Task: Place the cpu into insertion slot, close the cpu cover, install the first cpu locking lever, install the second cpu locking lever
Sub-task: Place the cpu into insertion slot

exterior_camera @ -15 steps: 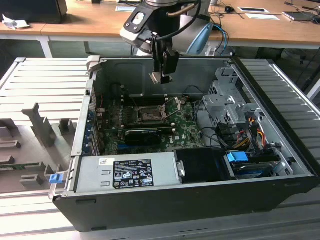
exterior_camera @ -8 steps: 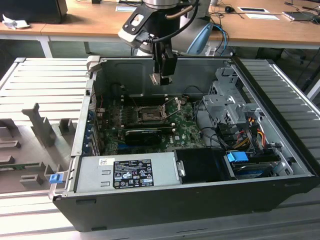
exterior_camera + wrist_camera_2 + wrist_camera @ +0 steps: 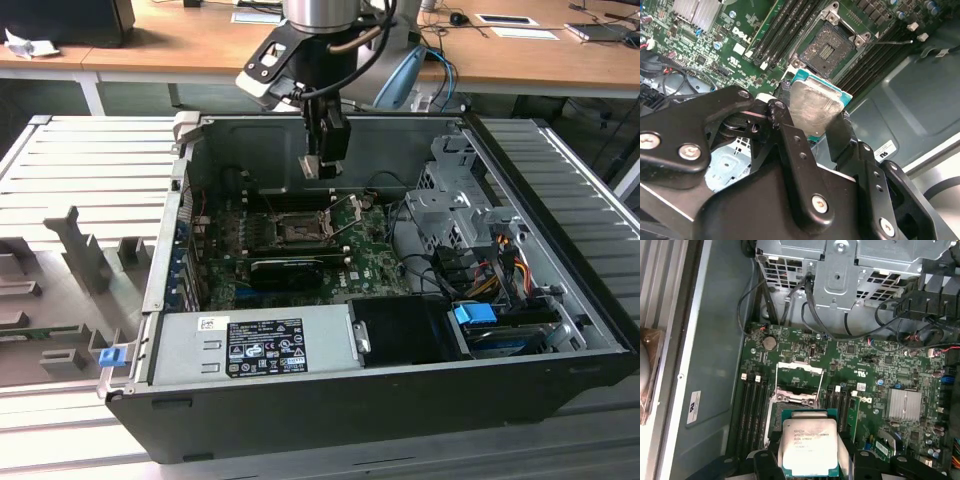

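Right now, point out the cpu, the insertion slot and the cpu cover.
cpu point(image 3: 815, 107): second wrist view, middle of its pale silvery face.
insertion slot point(image 3: 829, 47): second wrist view, middle of the black socket.
cpu cover point(image 3: 800, 366): first wrist view, one bar of the open metal frame.

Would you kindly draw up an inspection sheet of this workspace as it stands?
Surface: grey slatted table bearing an open computer case.
Job's things: cpu held above the green board; insertion slot empty; cpu cover swung open.
Clutter: grey plastic parts on the table at the exterior view's left.
Grippers: gripper shut on the cpu, inside the case.
Cables: black cables by the drive cage; coloured wires inside the case.
Surroundings: wooden desks behind.
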Tool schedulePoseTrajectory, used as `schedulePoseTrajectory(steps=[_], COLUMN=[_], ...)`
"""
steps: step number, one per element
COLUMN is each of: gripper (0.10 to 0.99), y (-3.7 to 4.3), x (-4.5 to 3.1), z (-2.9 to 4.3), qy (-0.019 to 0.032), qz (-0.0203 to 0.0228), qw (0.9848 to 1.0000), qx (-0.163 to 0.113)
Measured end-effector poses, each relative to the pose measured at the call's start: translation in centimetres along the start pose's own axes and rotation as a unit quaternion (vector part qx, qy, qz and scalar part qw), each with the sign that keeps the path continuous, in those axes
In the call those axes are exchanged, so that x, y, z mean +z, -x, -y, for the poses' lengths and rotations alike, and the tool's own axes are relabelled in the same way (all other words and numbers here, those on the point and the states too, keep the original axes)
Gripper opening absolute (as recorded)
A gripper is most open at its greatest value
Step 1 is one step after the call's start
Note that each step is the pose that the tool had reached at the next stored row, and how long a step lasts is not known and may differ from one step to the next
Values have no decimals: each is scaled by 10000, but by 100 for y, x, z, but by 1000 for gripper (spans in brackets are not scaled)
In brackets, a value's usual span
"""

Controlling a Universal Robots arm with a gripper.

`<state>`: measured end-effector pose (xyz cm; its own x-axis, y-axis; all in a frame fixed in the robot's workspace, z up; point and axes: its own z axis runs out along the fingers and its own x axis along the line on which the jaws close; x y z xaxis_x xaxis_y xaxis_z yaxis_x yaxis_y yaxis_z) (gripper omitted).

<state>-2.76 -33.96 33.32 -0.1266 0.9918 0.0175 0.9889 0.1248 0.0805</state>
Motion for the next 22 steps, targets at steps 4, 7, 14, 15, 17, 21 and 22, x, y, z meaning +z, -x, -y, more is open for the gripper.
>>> schedulePoseTrajectory(steps=[4, 7, 14, 15, 17, 21, 22], gripper=[529, 529, 529, 529, 529, 529, 529], y=[-1, -1, 0, -1, 0, 0, 0], x=[18, 28, 52, 54, 63, 73, 75], z=[10, 13, 15, 15, 17, 18, 18], qy=[1, 0, 1, 1, 1, 1, 1], qz=[2, 2, 2, 2, 2, 2, 2], qw=[10000, 10000, 10000, 10000, 10000, 10000, 10000], qx=[29, 29, 29, 29, 30, 29, 29])
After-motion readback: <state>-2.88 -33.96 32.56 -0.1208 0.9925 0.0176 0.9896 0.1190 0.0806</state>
